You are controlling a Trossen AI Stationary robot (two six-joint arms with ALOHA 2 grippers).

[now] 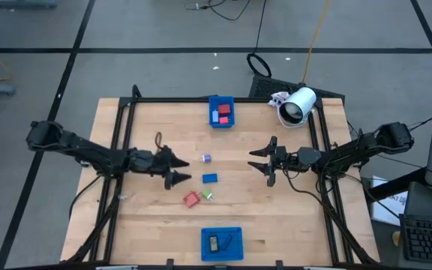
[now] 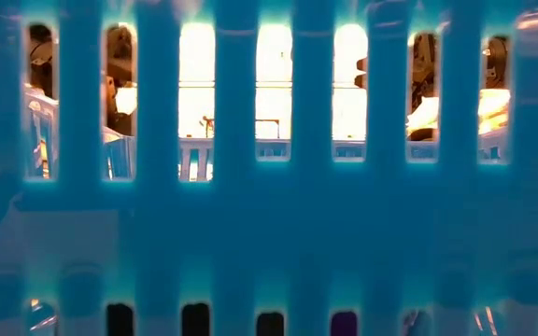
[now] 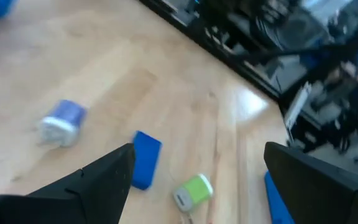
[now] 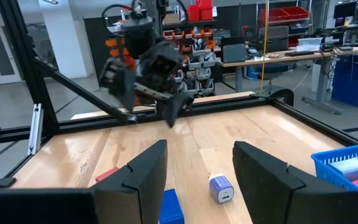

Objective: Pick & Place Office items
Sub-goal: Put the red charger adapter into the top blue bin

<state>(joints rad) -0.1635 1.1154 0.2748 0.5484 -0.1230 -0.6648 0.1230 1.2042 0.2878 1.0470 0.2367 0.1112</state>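
Several small items lie mid-table in the high view: a purple cube (image 1: 206,158), a blue block (image 1: 210,178), a red block (image 1: 192,199) and a green bit (image 1: 207,195). My left gripper (image 1: 180,170) is open, just left of them. Its wrist view shows the blue block (image 3: 145,158), the green bit (image 3: 193,190) and the purple cube (image 3: 61,121) ahead of its open fingers (image 3: 104,180). My right gripper (image 1: 268,160) is open, right of the items. The purple cube (image 4: 221,188) and blue block (image 4: 169,205) show between its fingers.
A blue tray (image 1: 221,120) at the far edge holds red and blue pieces. Another blue tray (image 1: 235,244) at the near edge holds dark pieces; its slatted wall (image 2: 269,215) fills the low view. A white cylindrical device (image 1: 298,105) lies at the far right corner.
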